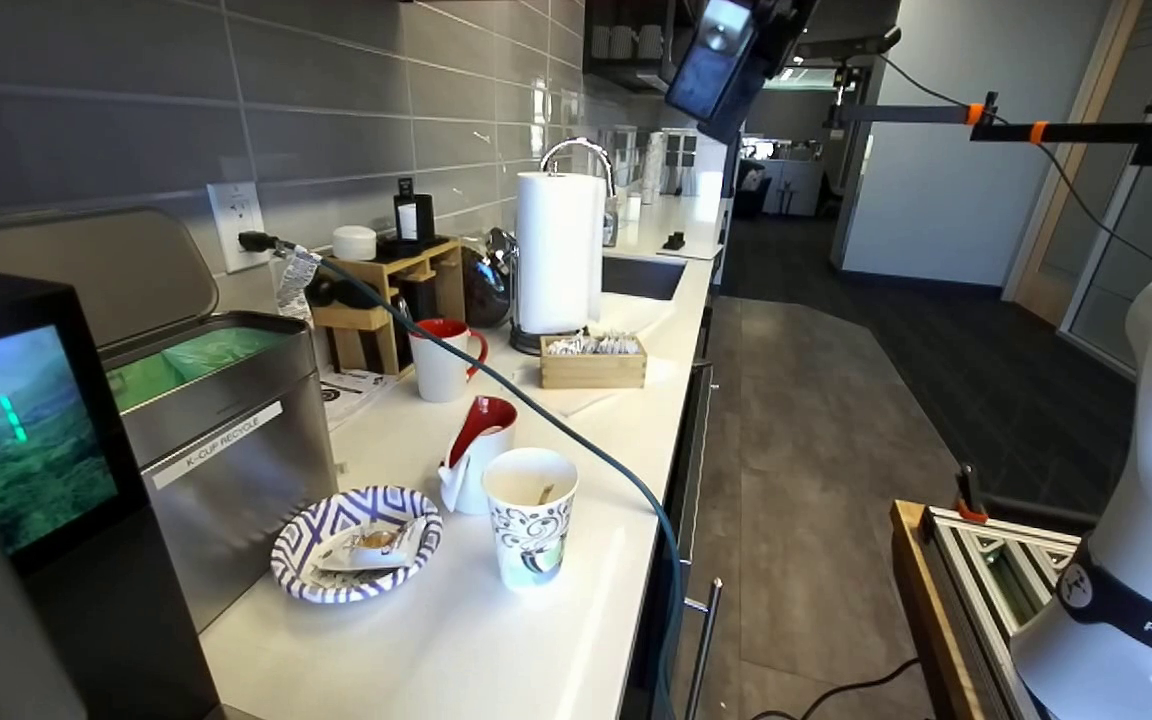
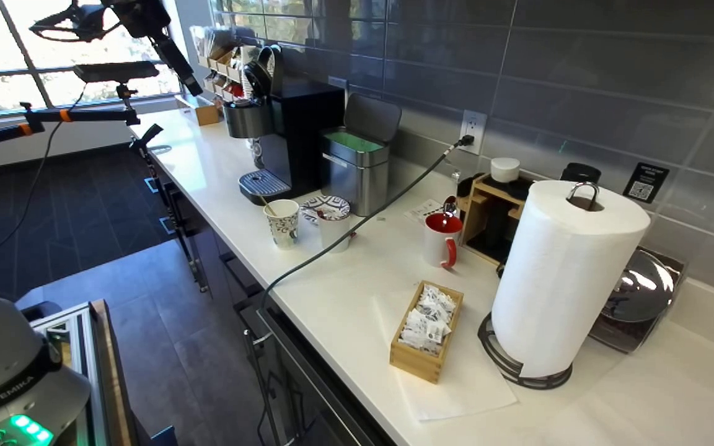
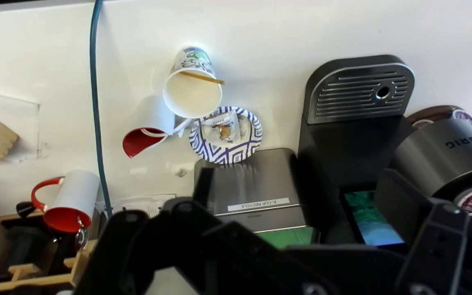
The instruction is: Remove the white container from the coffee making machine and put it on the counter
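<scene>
Wrist view, left to right: the patterned paper cup, upright on the counter; the hand, jaws wide apart with nothing between them; the coffee machine, its drip tray bare. With nothing white standing there, where the task's thing is takes a judgement — the one tall plain white cylinder, a paper towel roll by its look, already stands on the counter in both exterior views, well apart from the machine. The cup is on the counter too, nearer the machine; which is meant I cannot tell for certain.

The coming move, as I judge it, turns on this: in an exterior view the hand hangs high at the left, slanting downward, while the cylinder stands at the right, its long axis vertical. Reaching it would ask for a long sideways travel, then a level approach across that axis; if the machine holds nothing, backing away may be all that is needed. Only one arm is there to use.

Counted left to right there: one coffee machine, one paper cup, one patterned bowl, one slant-mouthed red-lined mug, one recycling bin, one box of packets, one red-handled mug, one wooden stand, one white cylinder.
</scene>
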Controlling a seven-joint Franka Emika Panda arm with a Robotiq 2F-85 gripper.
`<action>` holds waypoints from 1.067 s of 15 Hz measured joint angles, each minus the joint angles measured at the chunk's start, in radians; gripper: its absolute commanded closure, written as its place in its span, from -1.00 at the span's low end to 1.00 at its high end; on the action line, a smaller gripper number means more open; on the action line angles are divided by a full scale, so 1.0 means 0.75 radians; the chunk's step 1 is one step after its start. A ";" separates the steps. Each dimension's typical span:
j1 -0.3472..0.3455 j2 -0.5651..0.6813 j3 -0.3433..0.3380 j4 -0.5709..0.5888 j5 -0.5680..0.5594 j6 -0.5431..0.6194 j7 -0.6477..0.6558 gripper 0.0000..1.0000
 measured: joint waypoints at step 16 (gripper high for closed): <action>0.008 0.239 0.117 0.171 -0.117 0.070 0.174 -1.00</action>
